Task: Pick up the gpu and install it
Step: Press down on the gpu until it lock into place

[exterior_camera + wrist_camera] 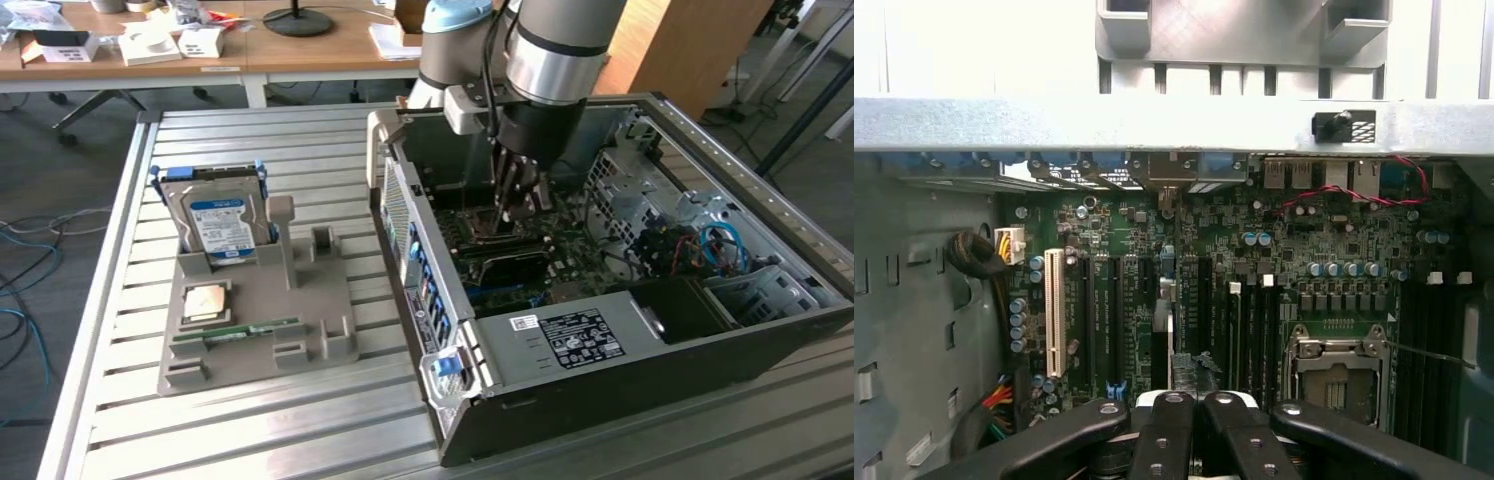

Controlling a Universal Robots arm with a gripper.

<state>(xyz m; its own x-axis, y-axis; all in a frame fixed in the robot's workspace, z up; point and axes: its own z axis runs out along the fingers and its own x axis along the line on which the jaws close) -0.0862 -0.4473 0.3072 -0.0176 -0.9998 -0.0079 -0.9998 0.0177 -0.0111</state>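
My gripper [511,212] reaches down into the open computer case [627,370], just above the motherboard [534,265]. In the wrist view its black fingers [1164,430] are pressed together, and the gripper [1194,402] is shut on nothing. The gpu shows edge-on as a thin dark-green card standing upright. It runs from the fingertips toward the case's rear wall, over the black expansion slots [1124,310] beside the white slot [1054,310]. Whether its lower edge sits in a slot I cannot tell.
The bare CPU socket [1334,365] lies beside the slots, and red wires [1354,195] run near the rear ports. Outside the case, a grey holder [314,330] carries a hard drive [220,220], a square chip [207,300] and a memory stick [240,332]. Desks stand behind the slatted table [267,420].
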